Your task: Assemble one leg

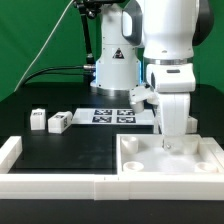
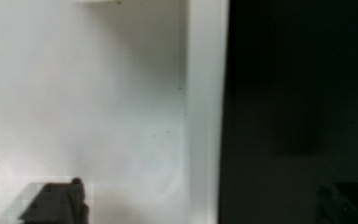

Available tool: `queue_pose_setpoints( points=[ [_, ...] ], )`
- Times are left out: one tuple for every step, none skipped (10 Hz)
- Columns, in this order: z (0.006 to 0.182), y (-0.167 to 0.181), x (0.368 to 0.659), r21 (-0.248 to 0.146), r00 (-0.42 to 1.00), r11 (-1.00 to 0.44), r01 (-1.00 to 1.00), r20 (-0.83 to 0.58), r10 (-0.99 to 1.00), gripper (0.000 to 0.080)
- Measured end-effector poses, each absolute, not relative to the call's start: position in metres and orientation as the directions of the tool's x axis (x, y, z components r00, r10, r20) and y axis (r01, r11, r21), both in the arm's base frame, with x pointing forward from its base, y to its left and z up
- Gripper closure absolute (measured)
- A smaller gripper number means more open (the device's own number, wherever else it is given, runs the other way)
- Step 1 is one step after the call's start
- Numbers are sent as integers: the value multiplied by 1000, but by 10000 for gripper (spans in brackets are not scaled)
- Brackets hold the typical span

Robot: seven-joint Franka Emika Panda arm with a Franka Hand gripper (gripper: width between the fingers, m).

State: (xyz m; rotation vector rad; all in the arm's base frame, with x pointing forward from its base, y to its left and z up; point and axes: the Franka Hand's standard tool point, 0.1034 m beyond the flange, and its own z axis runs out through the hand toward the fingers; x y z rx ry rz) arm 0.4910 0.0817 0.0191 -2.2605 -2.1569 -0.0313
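Observation:
Two legs, small white blocks with black-and-white tags, stand on the black table at the exterior view's left: one (image 1: 37,120) and one (image 1: 58,122). A third similar white block (image 1: 139,97) shows beside the arm, further back. My gripper (image 1: 172,143) points straight down, low over the far part of the large white tray-like part (image 1: 205,163). In the wrist view the gripper (image 2: 201,205) is open and empty. Its dark fingertips (image 2: 51,204) stand wide apart, with the tray's white surface (image 2: 87,110) and its edge between them. No leg shows in the wrist view.
The marker board (image 1: 114,116) lies flat between the legs and the robot base. A white rim (image 1: 60,186) runs along the front and up the exterior view's left side (image 1: 10,149). Black table (image 2: 300,100) lies beside the tray.

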Motion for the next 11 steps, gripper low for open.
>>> queue_pose_setpoints(
  points=[
    [29,90,483,7,87,-87,996,23,996,150],
    [38,97,474,11,106,-106,994,19,994,150],
    [45,101,470,16,119,-119,993,16,993,150],
    [51,105,468,21,130,-130,991,14,991,150],
    [49,104,468,18,148,-148,989,15,989,150],
    [48,103,467,16,164,-164,986,14,986,150],
    [48,103,467,16,164,-164,986,14,986,150],
    [48,103,467,15,183,-183,983,16,983,150],
    [48,104,467,9,331,-331,944,22,944,150],
    [48,105,467,10,429,-429,903,27,903,150],
    [45,110,463,16,557,-558,830,51,829,150]
  ],
)
